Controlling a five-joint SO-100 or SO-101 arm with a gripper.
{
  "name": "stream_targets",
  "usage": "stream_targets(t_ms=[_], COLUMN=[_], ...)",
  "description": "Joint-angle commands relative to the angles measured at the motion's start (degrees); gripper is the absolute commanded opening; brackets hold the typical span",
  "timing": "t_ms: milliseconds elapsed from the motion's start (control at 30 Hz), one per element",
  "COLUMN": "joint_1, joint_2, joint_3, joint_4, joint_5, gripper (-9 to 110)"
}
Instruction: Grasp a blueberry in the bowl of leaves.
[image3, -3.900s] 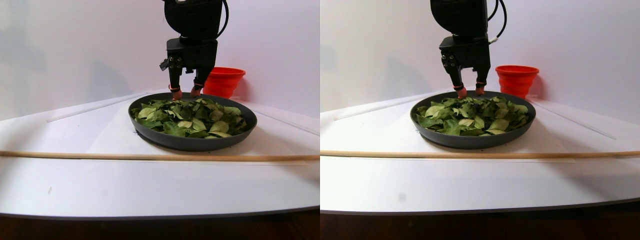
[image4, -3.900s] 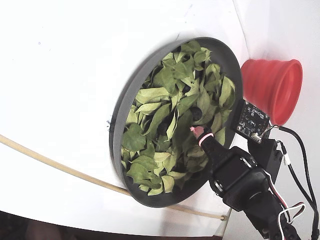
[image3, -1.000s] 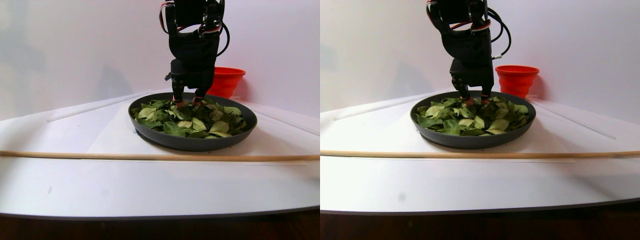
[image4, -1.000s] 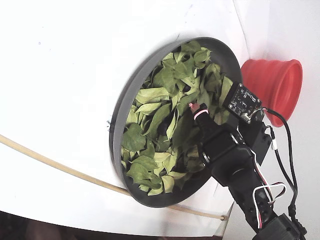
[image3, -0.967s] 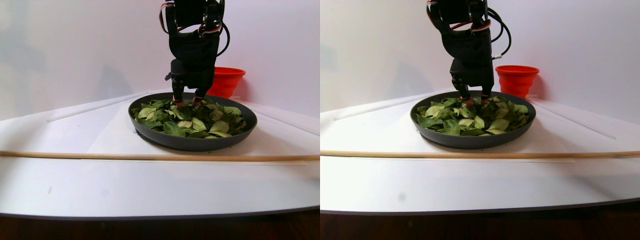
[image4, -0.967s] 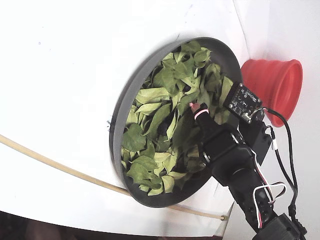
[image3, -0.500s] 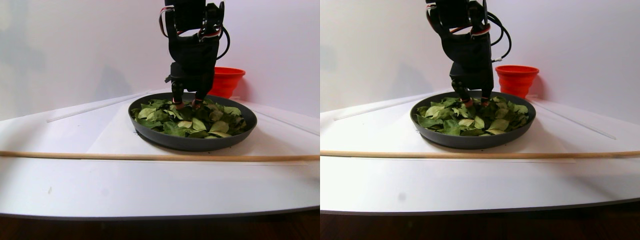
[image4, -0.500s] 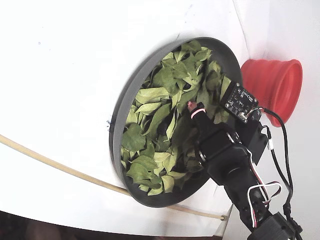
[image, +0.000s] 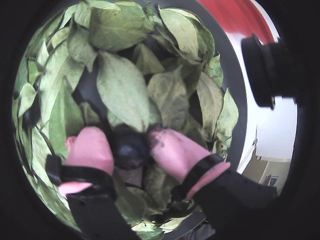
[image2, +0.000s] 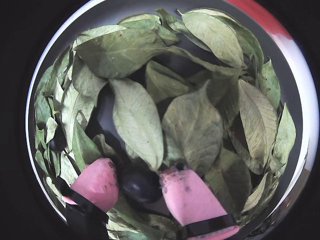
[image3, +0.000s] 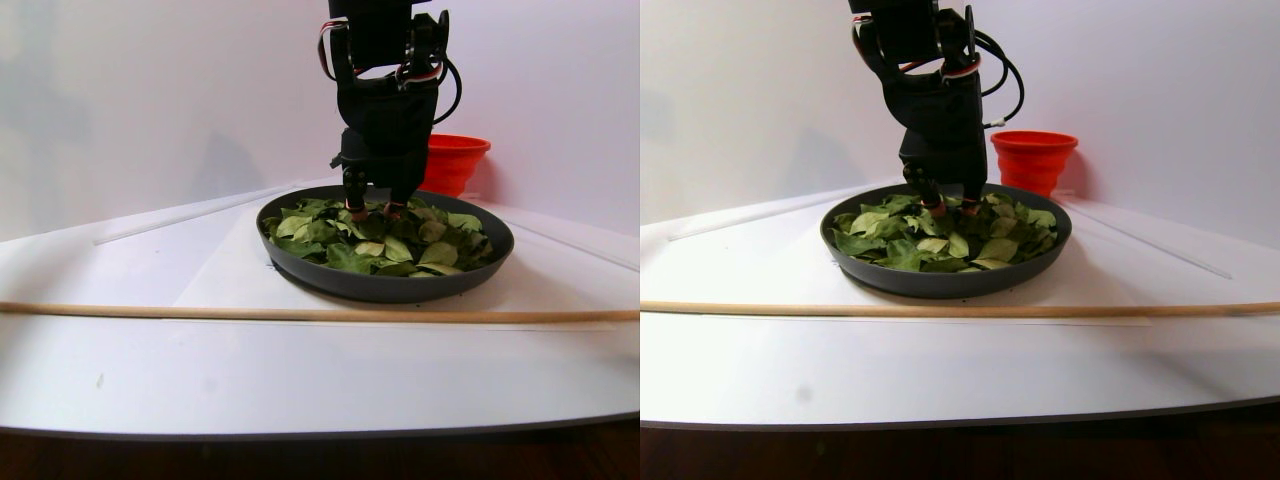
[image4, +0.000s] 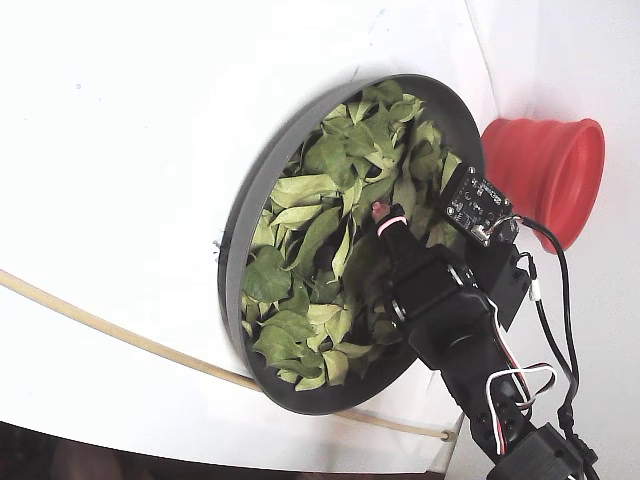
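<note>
The wide dark grey bowl is full of green leaves; it also shows in the other wrist view, the stereo pair view and the fixed view. A dark round blueberry lies among the leaves, also seen in the other wrist view. My gripper reaches down into the bowl, and its pink fingertips press the berry from both sides. The gripper also shows in the other wrist view, the stereo pair view and the fixed view; there the berry is hidden.
A red ribbed cup stands just behind the bowl, also in the fixed view. A thin wooden stick lies across the white table in front of the bowl. Another small dark round thing sits among the leaves at the left.
</note>
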Motion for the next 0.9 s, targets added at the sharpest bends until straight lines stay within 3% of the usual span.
stream_targets(t_ms=[0, 867], joint_1=[-0.26, -0.18], joint_2=[0.26, 1.76], joint_3=[-0.53, 1.41], joint_4=[-0.88, -1.85], joint_5=[0.18, -1.32], gripper=[17, 14])
